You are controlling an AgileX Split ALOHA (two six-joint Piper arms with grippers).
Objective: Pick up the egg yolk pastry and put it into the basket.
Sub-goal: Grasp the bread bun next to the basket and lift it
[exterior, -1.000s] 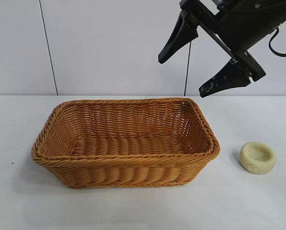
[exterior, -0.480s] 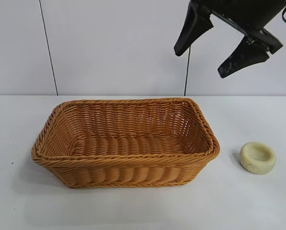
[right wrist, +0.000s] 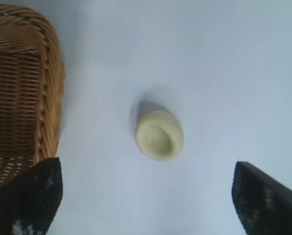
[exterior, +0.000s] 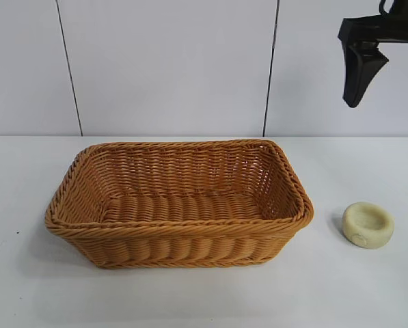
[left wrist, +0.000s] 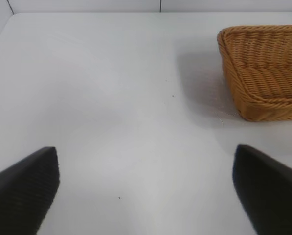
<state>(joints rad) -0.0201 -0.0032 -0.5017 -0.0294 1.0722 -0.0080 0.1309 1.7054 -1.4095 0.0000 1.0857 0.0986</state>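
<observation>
No text, labels, brands, numbers or signs are showing anywhere. Nothing readable is appearing in any of the three views.

Level front exterior camera; 2 downward wrist cameras, all sharing the basket (exterior: 180, 205).

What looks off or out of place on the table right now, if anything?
Nothing stands out. The basket sits flat and empty, its weave intact. The egg yolk pastry lies upright on the table beside it, whole. The right gripper hangs open above the pastry.
</observation>
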